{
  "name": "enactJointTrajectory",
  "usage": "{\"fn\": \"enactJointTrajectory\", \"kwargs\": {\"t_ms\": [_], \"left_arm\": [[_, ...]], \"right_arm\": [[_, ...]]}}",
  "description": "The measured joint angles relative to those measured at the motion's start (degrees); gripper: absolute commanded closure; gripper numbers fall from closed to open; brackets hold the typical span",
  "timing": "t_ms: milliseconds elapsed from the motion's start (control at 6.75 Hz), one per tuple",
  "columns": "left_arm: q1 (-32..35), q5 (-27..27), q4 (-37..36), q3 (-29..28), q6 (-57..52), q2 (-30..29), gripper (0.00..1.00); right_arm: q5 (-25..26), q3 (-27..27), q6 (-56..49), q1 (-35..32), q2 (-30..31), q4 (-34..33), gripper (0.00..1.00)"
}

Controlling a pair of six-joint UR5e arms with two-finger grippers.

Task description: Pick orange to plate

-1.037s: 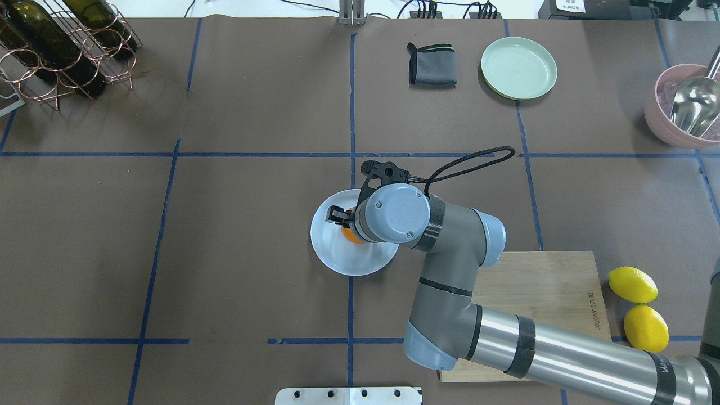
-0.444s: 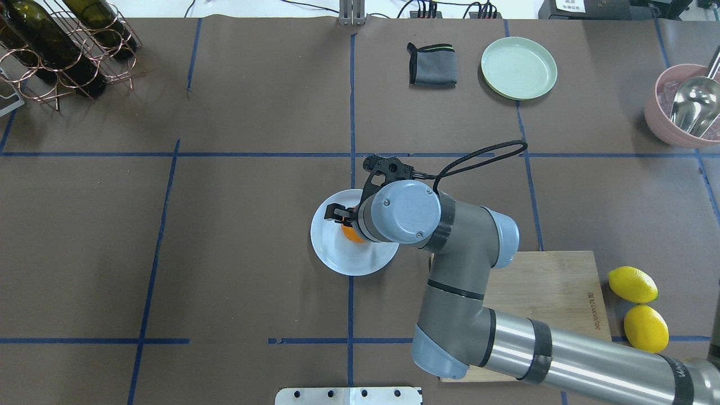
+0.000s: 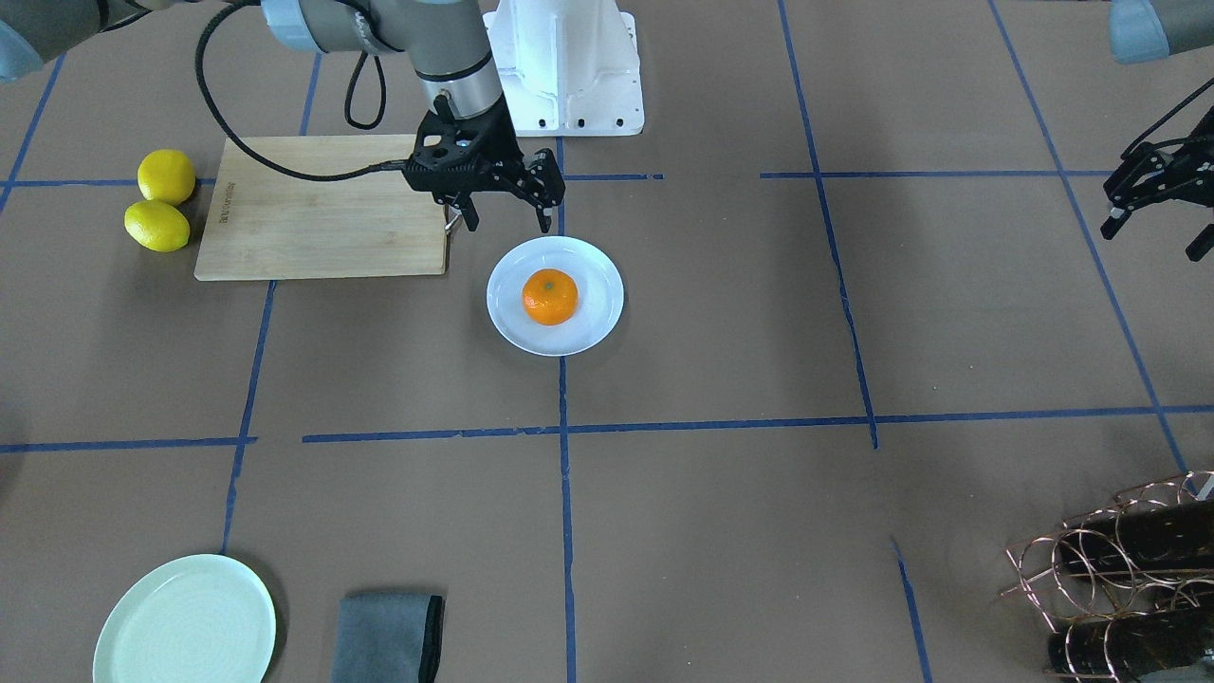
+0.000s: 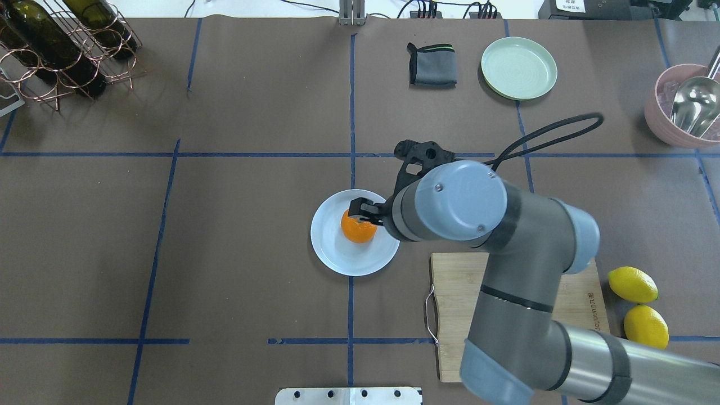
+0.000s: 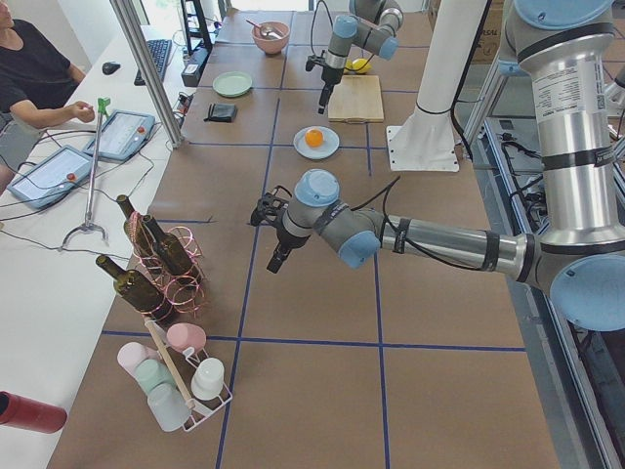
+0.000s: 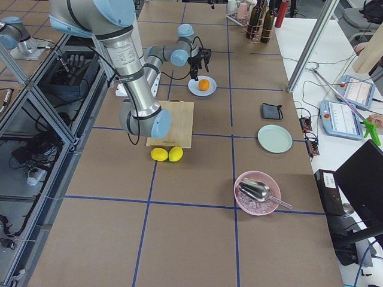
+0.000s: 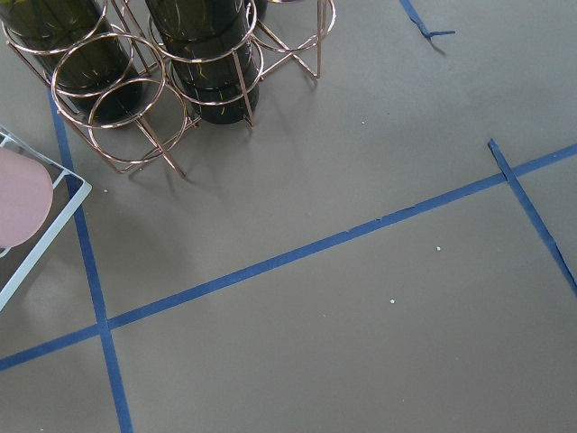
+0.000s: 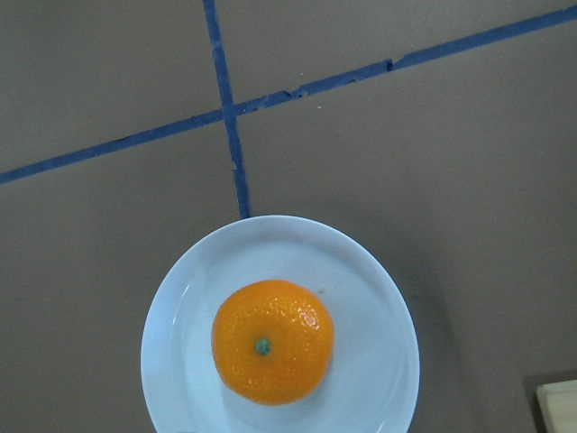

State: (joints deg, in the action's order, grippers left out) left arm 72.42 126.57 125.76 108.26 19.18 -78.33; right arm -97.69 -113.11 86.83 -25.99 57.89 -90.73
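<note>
Bright-orange orange [image 3: 550,296] centred on pale plate [image 3: 601,305], right end effector [image 3: 509,226] spread wide and empty, board [image 3: 322,223] lettering unreadable.

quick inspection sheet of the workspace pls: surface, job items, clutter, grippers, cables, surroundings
surface: brown table cover with a blue tape grid.
job's things: orange sits stem up in the middle of the plate.
clutter: lemons, cutting board, mint-green plate, grey cloth, bottle rack, pink bowl holding a scoop.
grippers: right gripper open, raised, clear of the orange; left gripper open, empty, far aside.
cables: black cable loops from the right wrist.
surroundings: operator with tablets.
</note>
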Motion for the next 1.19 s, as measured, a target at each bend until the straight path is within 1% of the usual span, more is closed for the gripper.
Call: {"fn": "enactJointTrajectory", "kwargs": {"t_ms": [148, 296, 444, 593, 741, 889, 1037, 1185], "left_arm": [[0.3, 1.1, -1.1, -0.1, -1.7, -0.1, 0.00], [2.1, 2.7, -4.3, -0.1, -5.7, -0.3, 0.00], [5.8, 3.9, -10.6, -0.2, -12.1, -1.3, 0.00], [10.3, 4.7, -18.8, -0.5, -19.4, -3.3, 0.00], [14.8, 5.0, -28.0, -1.4, -26.4, -6.1, 0.00], [18.5, 5.1, -37.2, -2.8, -32.1, -9.1, 0.00], [20.5, 5.2, -44.3, -4.2, -35.6, -11.1, 0.00], [21.5, 5.6, -48.6, -5.2, -37.5, -11.4, 0.00]], "right_arm": [[-4.4, -4.7, -3.5, -4.3, 3.4, -2.7, 0.00], [-10.1, -8.6, -9.8, -9.9, 8.7, -4.0, 0.00], [-16.6, -11.0, -19.1, -16.9, 14.8, -4.4, 0.00], [-22.8, -11.8, -30.4, -24.8, 20.5, -4.5, 0.00], [-28.1, -10.9, -43.4, -33.2, 25.6, -4.7, 0.00], [-31.9, -7.8, -57.5, -41.3, 29.6, -4.8, 0.00], [-33.8, -3.1, -71.1, -48.2, 32.2, -5.0, 0.00], [-34.6, 2.3, -84.6, -54.5, 33.2, -6.7, 0.00]]}}
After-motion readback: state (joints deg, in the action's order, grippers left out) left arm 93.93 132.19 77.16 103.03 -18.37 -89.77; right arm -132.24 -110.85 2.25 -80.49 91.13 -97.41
